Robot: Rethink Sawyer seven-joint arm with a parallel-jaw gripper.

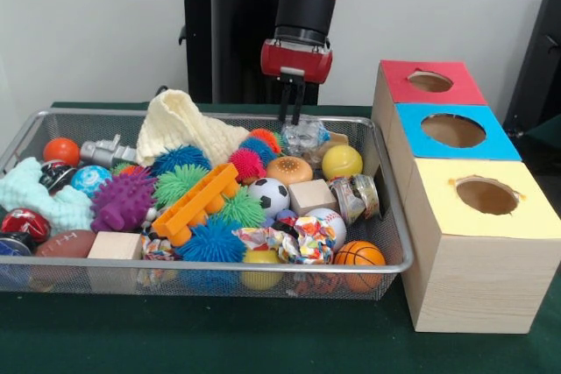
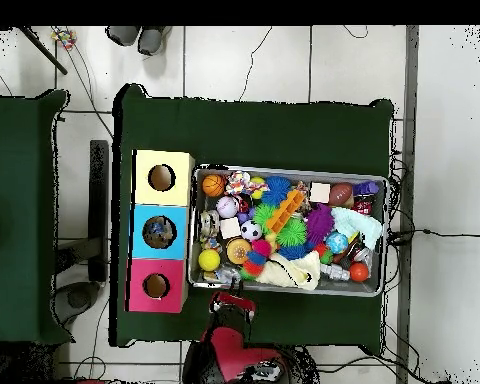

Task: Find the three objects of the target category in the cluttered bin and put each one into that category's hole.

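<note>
The wire mesh bin (image 1: 210, 264) stands on the green table, full of toys; it also shows in the overhead view (image 2: 289, 169). One wrinkly see-through bottle (image 1: 305, 136) lies at the bin's far side. Another see-through bottle (image 1: 358, 196) lies against the wall nearest the boxes. My gripper (image 1: 292, 118) hangs over the bin's far rim, just above and beside the first bottle. Its fingers are slightly apart and hold nothing. From above, the gripper (image 2: 231, 293) sits at the bin's edge nearest the robot base.
Three wooden boxes with round holes stand beside the bin: red (image 1: 429, 82), blue (image 1: 453, 131), yellow (image 1: 486, 196). From above, something lies inside the blue box's hole (image 2: 159, 232). Balls, spiky toys, a cream cloth (image 1: 184, 129) and wooden blocks crowd the bin.
</note>
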